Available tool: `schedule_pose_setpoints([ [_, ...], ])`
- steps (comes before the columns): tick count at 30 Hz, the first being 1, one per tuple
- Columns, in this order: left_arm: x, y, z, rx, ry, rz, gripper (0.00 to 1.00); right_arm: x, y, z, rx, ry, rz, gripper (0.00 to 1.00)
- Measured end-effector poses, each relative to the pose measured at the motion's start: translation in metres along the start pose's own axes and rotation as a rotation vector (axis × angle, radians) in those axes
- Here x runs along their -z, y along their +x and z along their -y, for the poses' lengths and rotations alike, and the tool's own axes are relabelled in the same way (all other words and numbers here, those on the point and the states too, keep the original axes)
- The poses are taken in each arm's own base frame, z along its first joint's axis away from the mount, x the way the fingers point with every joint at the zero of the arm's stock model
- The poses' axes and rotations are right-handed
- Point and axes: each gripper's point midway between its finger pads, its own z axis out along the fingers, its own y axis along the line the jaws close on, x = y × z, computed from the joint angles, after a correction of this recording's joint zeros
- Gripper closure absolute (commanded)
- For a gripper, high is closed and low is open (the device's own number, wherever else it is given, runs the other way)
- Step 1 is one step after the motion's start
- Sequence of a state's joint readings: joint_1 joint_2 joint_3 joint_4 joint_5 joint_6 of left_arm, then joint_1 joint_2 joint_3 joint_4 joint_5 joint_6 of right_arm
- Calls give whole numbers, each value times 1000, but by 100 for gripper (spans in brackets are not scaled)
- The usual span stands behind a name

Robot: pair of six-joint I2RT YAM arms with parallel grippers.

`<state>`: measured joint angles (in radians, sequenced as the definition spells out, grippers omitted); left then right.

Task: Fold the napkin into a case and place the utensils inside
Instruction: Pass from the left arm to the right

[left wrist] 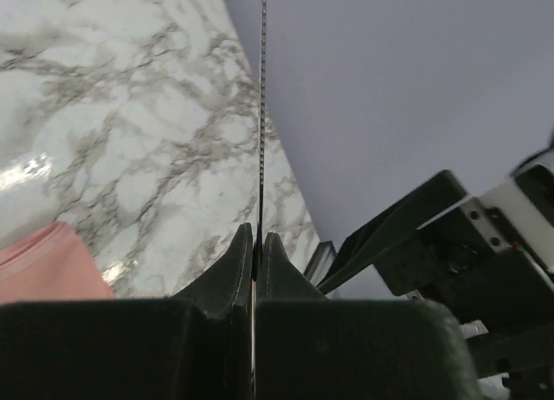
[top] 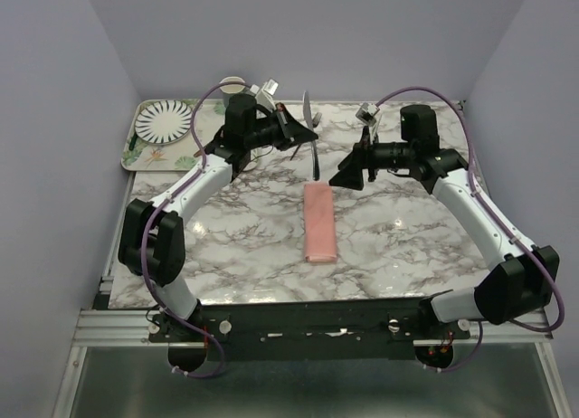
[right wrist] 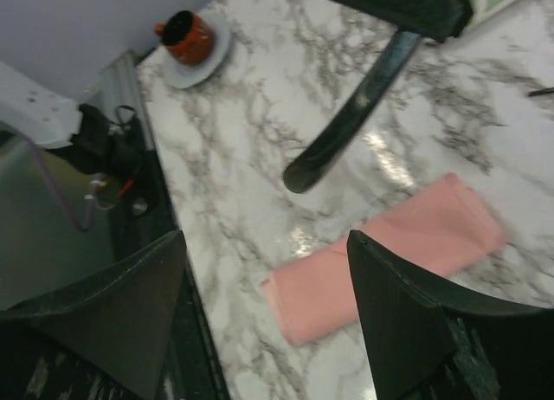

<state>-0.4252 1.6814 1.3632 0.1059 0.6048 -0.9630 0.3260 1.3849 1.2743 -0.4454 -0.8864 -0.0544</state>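
- The left fingers (left wrist: pixel 238 261) are pinched tight on a slim silver metal table knife (left wrist: pixel 261 114). It shows edge-on, its fine serrations running straight out past the tips.
- From above, the knife crosses the left fingers, and its lower end points at the far end of the cloth. It is very close, but I can't tell whether it touches.
- The right fingers (right wrist: pixel 112 305) are spread wide with nothing between them. They hover over the white marble-patterned surface (top: pixel 407 246), just right of the cloth's far end.
- The narrow salmon-pink cloth case (top: pixel 318 223) lies flat mid-surface between the two arms, its length running away from the bases.
- Progress: the folding looks done, since the napkin is already a slim strip. Where its opening sits is not visible.
- To go: the knife is not yet inside, and the fork has to follow. I can pick the fork out from above, by the left fingers.
- Further out, a round striped plate (top: pixel 164 121) sits on a pale green tray (top: pixel 129 156) at the far left corner. An orange-brown cup (right wrist: pixel 186 35) stands on a white saucer at the near left corner.
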Motion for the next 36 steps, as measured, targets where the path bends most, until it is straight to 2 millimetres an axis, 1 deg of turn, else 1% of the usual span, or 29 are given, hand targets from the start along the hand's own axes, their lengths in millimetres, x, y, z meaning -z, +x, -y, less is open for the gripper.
schedule_pose_setpoints([
  [1, 0, -2, 8, 3, 47, 6, 100, -2, 1, -9, -43, -59, -3, 18],
  [2, 0, -3, 17, -1, 95, 10, 100, -3, 1, -14, -70, -90, -6, 19],
  [3, 1, -3, 31, -3, 164, 9, 100, -5, 3, -17, -98, -116, -12, 19],
  [4, 1, -4, 39, -6, 200, 9, 100, -8, 6, -19, -144, -148, -23, 20],
  [7, 5, -7, 65, -31, 313, 11, 100, -15, 8, -17, -210, -180, -31, 23],
  [10, 6, -3, 80, -43, 374, -5, 100, -20, 5, -15, -250, -196, -23, 25],
  [12, 5, -1, 84, -46, 395, -14, 100, -21, 2, -15, -264, -204, -17, 27],
  [13, 5, -1, 85, -47, 402, -18, 100, -22, 1, -14, -268, -209, -13, 33],
  [15, 4, 0, 85, -43, 407, -24, 100, -23, -4, -14, -272, -213, -3, 39],
  [16, 4, 0, 85, -41, 410, -27, 100, -23, -6, -14, -279, -216, 2, 45],
  [18, 4, 2, 86, -41, 415, -33, 100, -23, -11, -15, -275, -220, 13, 52],
  [19, 4, 2, 86, -43, 418, -34, 100, -23, -14, -16, -276, -223, 20, 65],
  [21, 4, 3, 87, -45, 421, -37, 100, -24, -19, -15, -277, -227, 32, 83],
  [22, 4, 3, 87, -47, 422, -37, 100, -24, -21, -16, -285, -232, 33, 99],
  [23, 4, 3, 87, -49, 421, -37, 100, -24, -22, -16, -293, -237, 35, 99],
  [24, 4, 3, 87, -47, 420, -38, 84, -25, -24, -16, -307, -236, 35, 99],
  [26, 4, 1, 89, -70, 418, -35, 72, -26, -25, -15, -321, -247, 32, 99],
  [27, 2, -1, 88, -76, 405, -34, 61, -26, -26, -14, -321, -244, 36, 99],
  [28, 0, -3, 85, -72, 376, -33, 55, -27, -26, -13, -321, -236, 39, 99],
  [29, -2, -4, 83, -60, 349, -40, 52, -27, -27, -12, -319, -231, 41, 99],
  [31, -7, -17, 76, -72, 249, 2, 43, -29, -27, -6, -320, -201, 49, 99],
  [32, -9, -23, 71, -75, 186, 14, 43, -29, -28, -2, -320, -175, 56, 99],
  [33, -10, -28, 70, -87, 136, 28, 47, -30, -28, 0, -319, -158, 61, 99],
  [34, -9, -35, 66, -116, 72, 54, 48, -31, -28, 5, -322, -127, 67, 99],
  [36, -6, -40, 65, -139, 14, 70, 50, -32, -27, 15, -327, -68, 79, 99],
])
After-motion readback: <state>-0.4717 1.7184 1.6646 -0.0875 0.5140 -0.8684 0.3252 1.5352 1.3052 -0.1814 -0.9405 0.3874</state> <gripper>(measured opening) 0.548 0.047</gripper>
